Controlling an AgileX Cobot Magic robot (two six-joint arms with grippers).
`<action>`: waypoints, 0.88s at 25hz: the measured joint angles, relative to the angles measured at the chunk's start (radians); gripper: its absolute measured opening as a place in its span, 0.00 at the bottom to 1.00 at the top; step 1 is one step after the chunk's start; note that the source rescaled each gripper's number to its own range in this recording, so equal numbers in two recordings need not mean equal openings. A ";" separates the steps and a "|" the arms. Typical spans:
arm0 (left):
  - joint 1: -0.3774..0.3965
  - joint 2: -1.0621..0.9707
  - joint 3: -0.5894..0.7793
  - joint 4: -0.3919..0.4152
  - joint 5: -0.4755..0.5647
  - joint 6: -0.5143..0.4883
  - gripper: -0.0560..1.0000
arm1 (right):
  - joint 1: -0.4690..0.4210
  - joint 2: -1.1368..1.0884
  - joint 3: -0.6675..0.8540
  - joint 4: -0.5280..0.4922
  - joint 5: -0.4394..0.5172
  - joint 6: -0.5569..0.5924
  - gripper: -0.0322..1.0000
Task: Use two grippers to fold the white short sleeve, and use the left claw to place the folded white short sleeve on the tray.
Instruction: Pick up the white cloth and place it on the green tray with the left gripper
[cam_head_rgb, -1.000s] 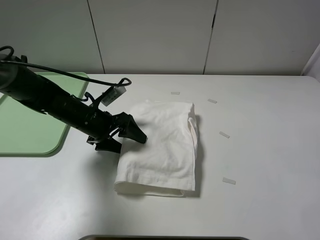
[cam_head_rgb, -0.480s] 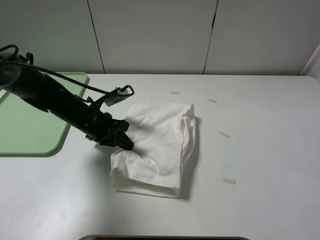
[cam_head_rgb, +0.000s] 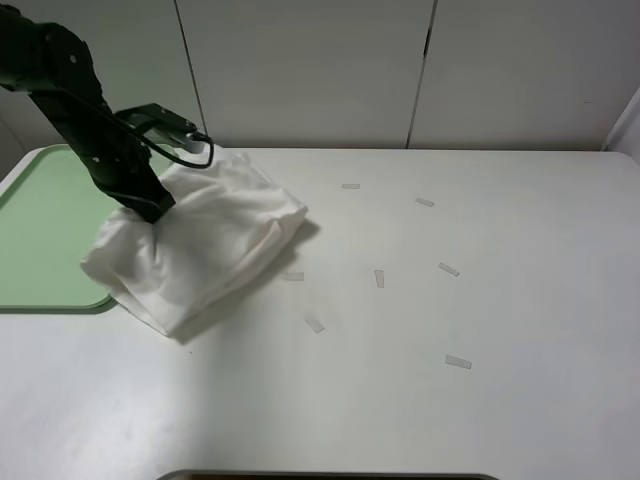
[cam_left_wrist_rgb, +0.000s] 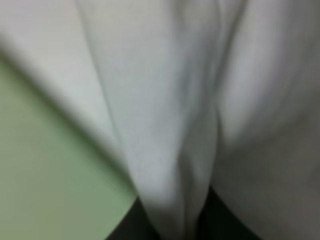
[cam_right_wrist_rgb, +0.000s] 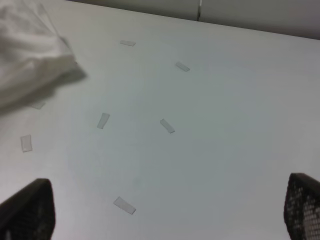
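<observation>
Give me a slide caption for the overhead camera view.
Left tool drags folded white shirt toward green tray.

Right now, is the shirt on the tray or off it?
Partly on: the shirt, pinched by the left gripper, overlaps the tray edge, mostly over the table.

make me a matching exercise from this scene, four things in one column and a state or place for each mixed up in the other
Things:
1. left hand
2. right hand
3. white short sleeve
4. tray

States or places:
A. pale green, at the table's left edge
B. open over bare table
C. bunched, hanging partly over the tray's edge
D. shut on white fabric

Pairs: 1-D, 2-B, 3-C, 4-A
</observation>
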 joint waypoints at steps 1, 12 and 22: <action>0.032 -0.010 -0.047 0.170 0.004 -0.093 0.12 | 0.000 0.000 0.000 0.001 0.000 0.000 1.00; 0.143 -0.012 -0.076 0.311 -0.001 -0.157 0.12 | 0.000 0.000 0.000 0.001 0.000 0.000 1.00; 0.374 -0.012 -0.076 0.363 -0.024 -0.159 0.12 | 0.000 0.000 0.000 0.001 0.000 0.000 1.00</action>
